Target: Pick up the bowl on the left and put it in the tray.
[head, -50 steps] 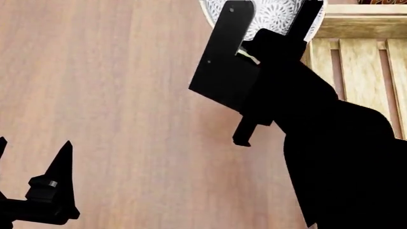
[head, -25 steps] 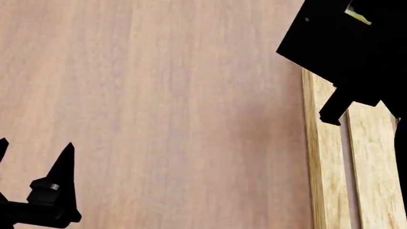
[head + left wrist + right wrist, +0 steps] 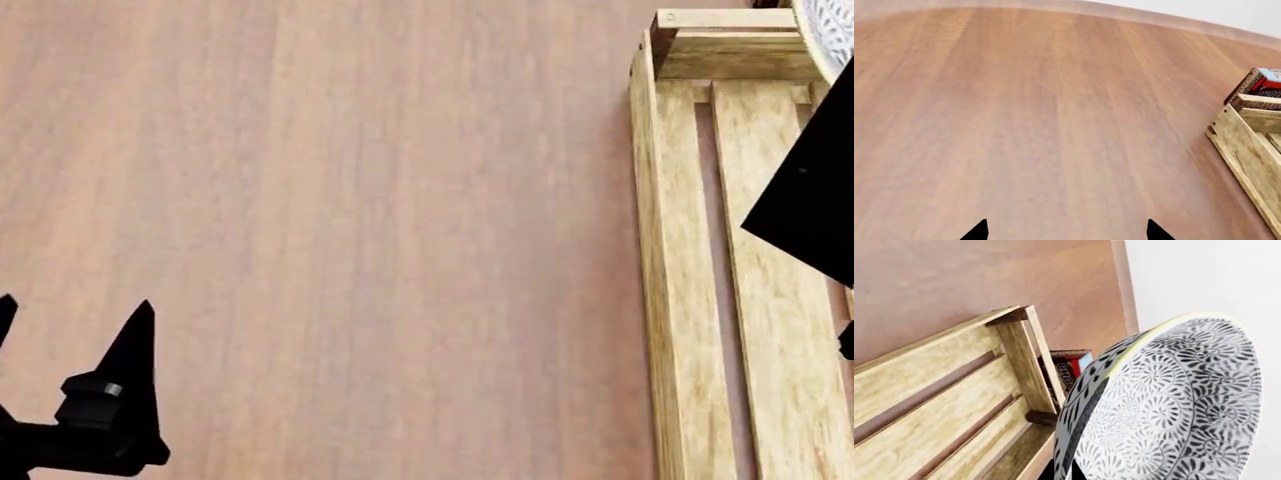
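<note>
unreadable red-brown box [image 3: 1066, 371] behind tray [image 3: 941, 410]

2 black fingertips [image 3: 977, 231] over bare table [image 3: 1021, 125]; tray [image 3: 1247, 145] corner beside a box [image 3: 1258, 85], possibly touching.

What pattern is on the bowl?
The round white ceramic bowl has fine grey-blue flower swirls all over, clearest in the right wrist view.

Glossy patterned ceramic bowl [image 3: 1167, 405], pale rough-grained wooden tray [image 3: 681, 250], smooth matt reddish wood table [image 3: 334, 220]
</note>
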`<state>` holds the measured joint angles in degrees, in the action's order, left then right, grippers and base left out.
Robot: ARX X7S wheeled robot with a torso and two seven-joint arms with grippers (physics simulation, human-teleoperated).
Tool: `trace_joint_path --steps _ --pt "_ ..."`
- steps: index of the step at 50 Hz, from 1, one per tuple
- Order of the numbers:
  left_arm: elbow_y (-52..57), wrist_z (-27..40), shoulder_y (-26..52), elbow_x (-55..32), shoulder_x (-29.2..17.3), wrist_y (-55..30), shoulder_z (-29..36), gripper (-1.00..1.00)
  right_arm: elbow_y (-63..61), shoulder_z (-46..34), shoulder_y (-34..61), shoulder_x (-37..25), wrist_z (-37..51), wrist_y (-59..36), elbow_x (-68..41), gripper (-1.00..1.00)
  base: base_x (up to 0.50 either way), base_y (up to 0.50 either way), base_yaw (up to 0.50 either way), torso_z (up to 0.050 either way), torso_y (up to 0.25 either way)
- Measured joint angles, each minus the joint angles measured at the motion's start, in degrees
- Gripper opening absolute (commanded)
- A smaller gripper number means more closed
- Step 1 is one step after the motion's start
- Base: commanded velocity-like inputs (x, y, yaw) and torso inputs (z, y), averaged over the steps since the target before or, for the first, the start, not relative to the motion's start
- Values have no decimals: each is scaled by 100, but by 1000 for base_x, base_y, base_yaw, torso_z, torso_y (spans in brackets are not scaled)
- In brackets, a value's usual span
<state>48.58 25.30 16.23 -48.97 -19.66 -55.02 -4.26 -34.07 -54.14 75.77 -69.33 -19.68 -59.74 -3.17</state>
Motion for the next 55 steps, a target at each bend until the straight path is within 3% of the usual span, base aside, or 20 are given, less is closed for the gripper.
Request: trace_joint_path --steps 55 --pt "-157 197 28 -118 -66 125 34 100 1466 -769 -1907 314 1154 1071 -188 -100 0 0 0 0 0"
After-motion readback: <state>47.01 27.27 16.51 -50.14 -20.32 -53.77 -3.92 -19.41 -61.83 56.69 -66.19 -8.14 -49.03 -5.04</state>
